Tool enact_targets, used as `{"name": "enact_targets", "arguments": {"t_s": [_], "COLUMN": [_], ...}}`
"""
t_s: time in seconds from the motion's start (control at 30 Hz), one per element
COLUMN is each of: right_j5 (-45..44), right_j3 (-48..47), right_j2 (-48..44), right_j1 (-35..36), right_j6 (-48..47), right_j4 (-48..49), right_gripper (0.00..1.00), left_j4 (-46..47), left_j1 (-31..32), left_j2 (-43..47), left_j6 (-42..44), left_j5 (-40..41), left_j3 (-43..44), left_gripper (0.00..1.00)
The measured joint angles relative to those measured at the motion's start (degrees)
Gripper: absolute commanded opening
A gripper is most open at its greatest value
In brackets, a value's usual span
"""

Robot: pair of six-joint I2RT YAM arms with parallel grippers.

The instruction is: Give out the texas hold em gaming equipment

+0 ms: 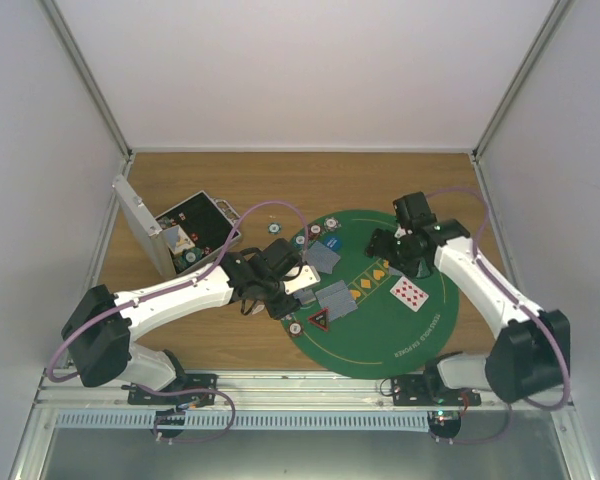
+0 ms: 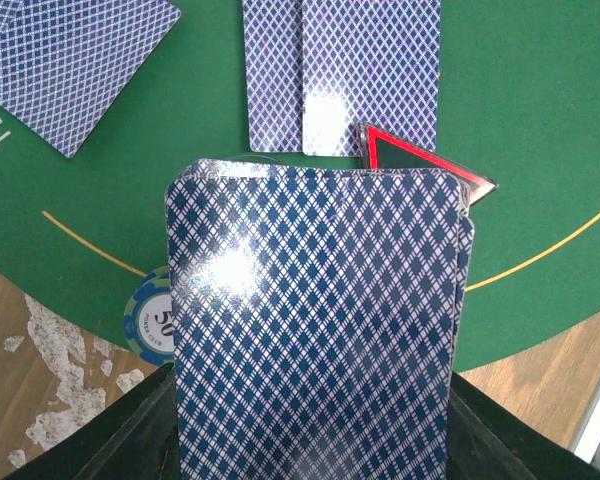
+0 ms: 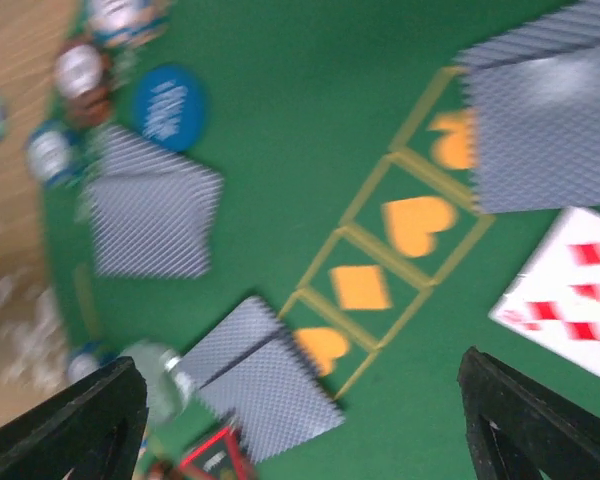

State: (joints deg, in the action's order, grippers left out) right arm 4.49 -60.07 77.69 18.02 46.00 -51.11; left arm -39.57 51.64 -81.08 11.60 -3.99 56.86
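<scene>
The deck of cards point(image 2: 315, 330) fills the left wrist view, clamped by the partly closed jaws of the left gripper point(image 2: 310, 455) above the green felt mat point(image 2: 540, 120), half hiding a red-triangle token point(image 2: 425, 165) and a chip point(image 2: 158, 318) marked 50 (the mat's lettering is cut off). The right wrist view is blurred, yet the jaws of the right gripper point(image 3: 300, 370) stand wide and empty over the mat, on a scuffed wooden bench point(image 1: 240, 345) between white walls point(image 1: 280, 70).

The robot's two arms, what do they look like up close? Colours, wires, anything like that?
Both the left arm and the right arm have smooth white shells between bulky black joints, with a thin purple cable looping alongside each. The left gripper and right gripper are black, two-fingered.
</scene>
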Motion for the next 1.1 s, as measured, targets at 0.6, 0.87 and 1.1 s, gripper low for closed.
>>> {"name": "enact_targets", "arguments": {"t_s": [0.6,0.87,1.1], "right_j5": [40.0,43.4,44.2], "right_j3": [5.3,4.5,3.9], "right_j2": [9.5,14.3,16.4], "right_j1": [9.3,11.1,12.7], "right_j6": [-16.9,-19.7,-20.8], "right_j4": [15.4,16.7,17.1], "right_gripper": [0.93,0.93,0.88], "left_j4": [0.2,0.4,0.4], "left_j1": [0.0,0.0,0.0], "left_j2": [0.5,0.8,0.8], "left_j6": [0.0,0.0,0.0], "left_j5": [-0.7,-0.7,-0.6], "left_j3": [-0.1,-0.1,-0.1], "left_gripper": [0.58,0.58,0.58]}}
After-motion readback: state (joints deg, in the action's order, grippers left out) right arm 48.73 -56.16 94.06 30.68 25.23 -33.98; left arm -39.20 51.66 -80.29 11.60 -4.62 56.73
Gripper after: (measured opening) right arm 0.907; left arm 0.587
